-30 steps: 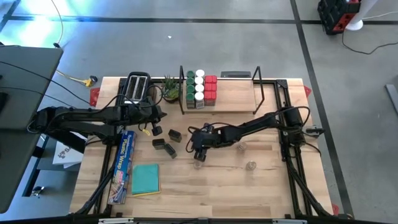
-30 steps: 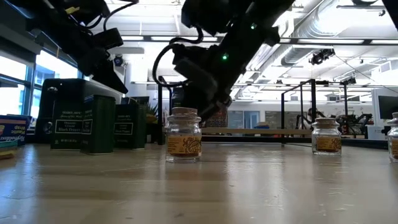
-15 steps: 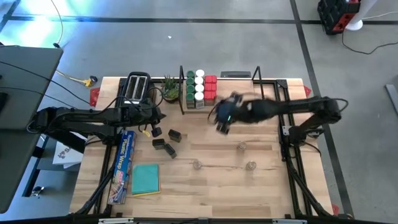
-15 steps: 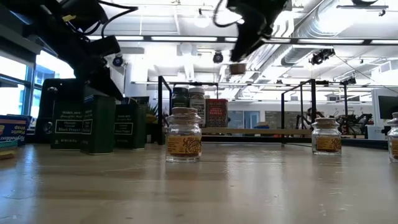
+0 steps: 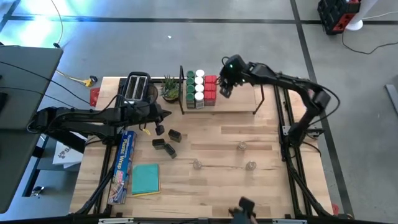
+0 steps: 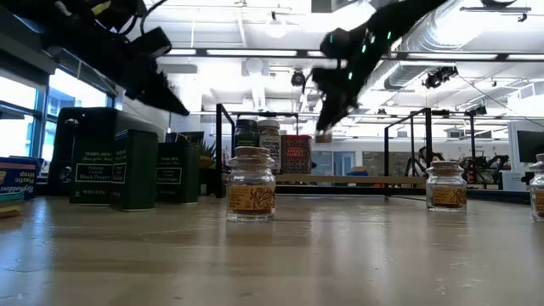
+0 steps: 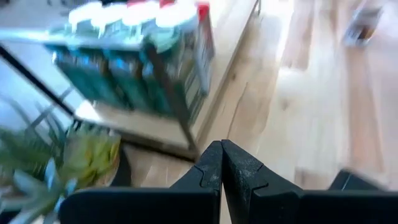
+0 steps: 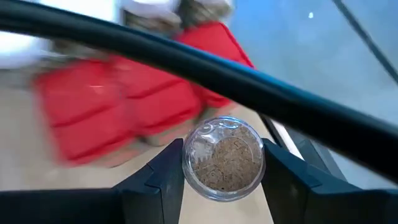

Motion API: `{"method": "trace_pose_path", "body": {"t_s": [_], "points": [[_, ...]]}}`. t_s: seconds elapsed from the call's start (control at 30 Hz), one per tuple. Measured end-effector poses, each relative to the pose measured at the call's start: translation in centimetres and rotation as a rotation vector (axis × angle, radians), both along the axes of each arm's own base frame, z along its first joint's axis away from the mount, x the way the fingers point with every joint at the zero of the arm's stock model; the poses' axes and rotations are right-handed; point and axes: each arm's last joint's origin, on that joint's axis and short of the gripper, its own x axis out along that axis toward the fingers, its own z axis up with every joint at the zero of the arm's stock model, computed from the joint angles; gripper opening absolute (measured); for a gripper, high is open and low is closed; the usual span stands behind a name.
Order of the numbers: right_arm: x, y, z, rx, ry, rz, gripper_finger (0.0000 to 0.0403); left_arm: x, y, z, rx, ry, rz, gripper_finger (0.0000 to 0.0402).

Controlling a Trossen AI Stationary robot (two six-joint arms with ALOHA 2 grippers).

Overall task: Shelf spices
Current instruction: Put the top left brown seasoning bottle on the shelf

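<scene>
My right gripper (image 5: 225, 88) is shut on a tiny clear jar (image 8: 224, 158) of brown spice, high over the shelf (image 5: 239, 99) beside the red tins (image 5: 211, 88). Green-lidded jars (image 5: 190, 84) and white-lidded jars (image 5: 199, 84) stand on the plank's left end. On the table stand three dark tins (image 5: 169, 142) and three tiny clear jars (image 5: 198, 164), (image 5: 241, 146), (image 5: 251, 165). My left gripper (image 5: 166, 114) is shut on nothing, above the table near the shelf's left frame end (image 7: 171, 93). My right gripper pinches the tiny jar's round side (image 8: 186, 163) between its two fingers (image 8: 155, 180), one on each side, just below the lid. The fingers slant down from the table's right. The jar is lifted clear, above the shelf plank (image 8: 25, 143).
A black toaster (image 5: 137, 87) and a small potted plant (image 5: 170, 89) stand at the far left beside the shelf. A plastic-wrap box (image 5: 124, 165) and a flat teal pad (image 5: 145, 179) lie near the left front. Bare wood lies near the front edge (image 5: 217, 193).
My right gripper has risen from the middle of the table with the tiny jar and swung fast toward the far edge, ending above the shelf beside the red tins. The jar has stayed between its fingers. My left gripper's tip has lifted slightly.
</scene>
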Motion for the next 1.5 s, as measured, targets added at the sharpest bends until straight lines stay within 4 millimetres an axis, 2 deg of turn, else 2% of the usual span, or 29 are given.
{"method": "trace_pose_path", "body": {"t_s": [0.17,0.33,0.47,0.7,0.9,1.2,1.5], "points": [[-1.0,-4.4,-3.4,0.052,0.009,-0.015,0.0161,0.5,-0.6,0.7,-0.007,-0.081,-0.067,0.0000],[-1.7,-6.4,-5.5,0.138,-0.027,0.014,0.0161,0.9,-1.6,1.3,-0.011,-0.161,-0.116,0.0000],[-1.3,-6.5,-6.3,0.163,-0.037,0.052,0.0162,1.1,-2.1,1.7,-0.006,-0.207,-0.145,0.0000],[-0.3,-5.7,-6.4,0.142,-0.029,0.081,0.0184,1.3,-2.9,2.0,0.021,-0.221,-0.181,0.0000],[-0.3,-6.0,-6.4,0.127,-0.041,0.068,0.0187,1.2,-3.0,2.0,0.073,-0.209,-0.152,0.0000],[-0.1,-6.3,-6.2,0.084,-0.055,0.048,0.0189,1.2,-3.0,2.0,0.066,-0.211,-0.148,0.0000],[-0.2,-6.2,-6.3,0.111,-0.045,0.013,0.0191,1.2,-3.0,2.0,0.064,-0.212,-0.148,0.0000]]}}
